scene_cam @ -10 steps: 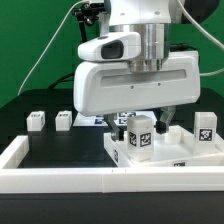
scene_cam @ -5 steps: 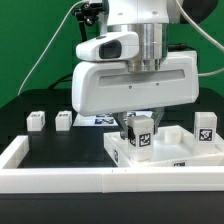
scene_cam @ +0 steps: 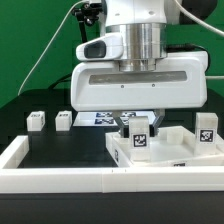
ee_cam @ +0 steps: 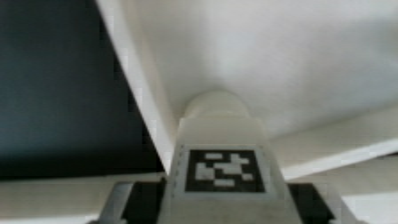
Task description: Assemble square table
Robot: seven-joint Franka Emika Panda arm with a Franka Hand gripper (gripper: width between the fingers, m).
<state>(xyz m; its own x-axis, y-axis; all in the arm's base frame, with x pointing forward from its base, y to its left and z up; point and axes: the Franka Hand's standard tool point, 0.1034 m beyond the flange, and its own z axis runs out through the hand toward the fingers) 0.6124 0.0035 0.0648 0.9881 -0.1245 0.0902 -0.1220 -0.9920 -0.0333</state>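
Pincer [scene_cam: 139, 124] clamped on leg [scene_cam: 140, 135], leg upright, long axis vertical, within square top [scene_cam: 172, 158] rim

Bare worktop [scene_cam: 70, 148] lies open between a loose leg [scene_cam: 64, 120] and the square top [scene_cam: 170, 155].

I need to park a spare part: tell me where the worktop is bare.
Bare: the black worktop between the two loose legs, the front wall and the tabletop. Crowded: the tabletop's corner, where the pincer grips a leg.
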